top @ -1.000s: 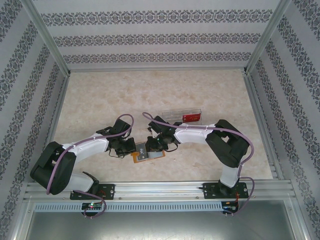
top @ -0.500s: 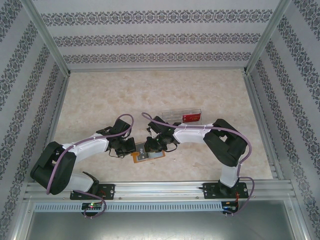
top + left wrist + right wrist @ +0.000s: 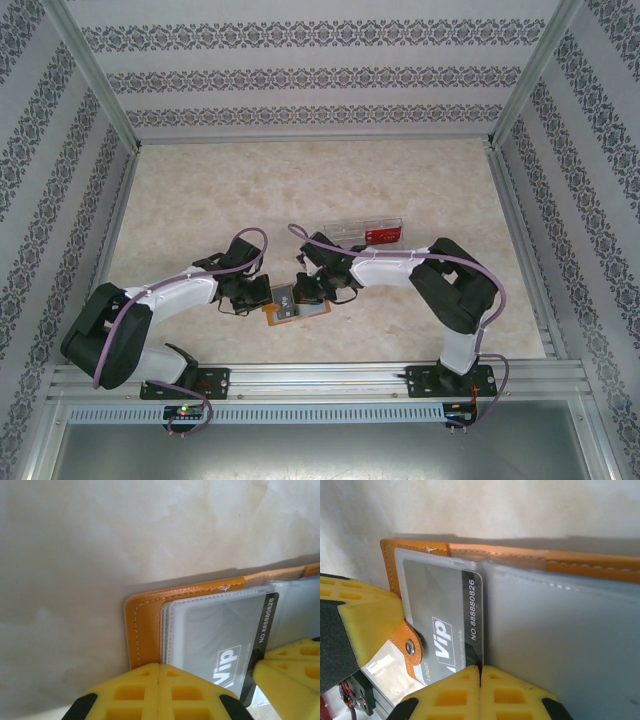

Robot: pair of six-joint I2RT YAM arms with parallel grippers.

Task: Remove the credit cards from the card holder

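tabletop (image 3: 200,190): arms (image 3: 170,295) fold inward over card holder (image 3: 278,314)

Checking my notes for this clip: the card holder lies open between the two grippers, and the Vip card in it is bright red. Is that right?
Not quite. The Vip card is grey with a black strip, not red, as the right wrist view shows. The card holder does lie open between the left gripper and right gripper.

At the bottom of the frame, the right gripper's (image 3: 480,680) yellow jaws pinch the low edge of a grey card (image 3: 442,605). It lies on the open orange holder (image 3: 580,562) on the table (image 3: 470,505).
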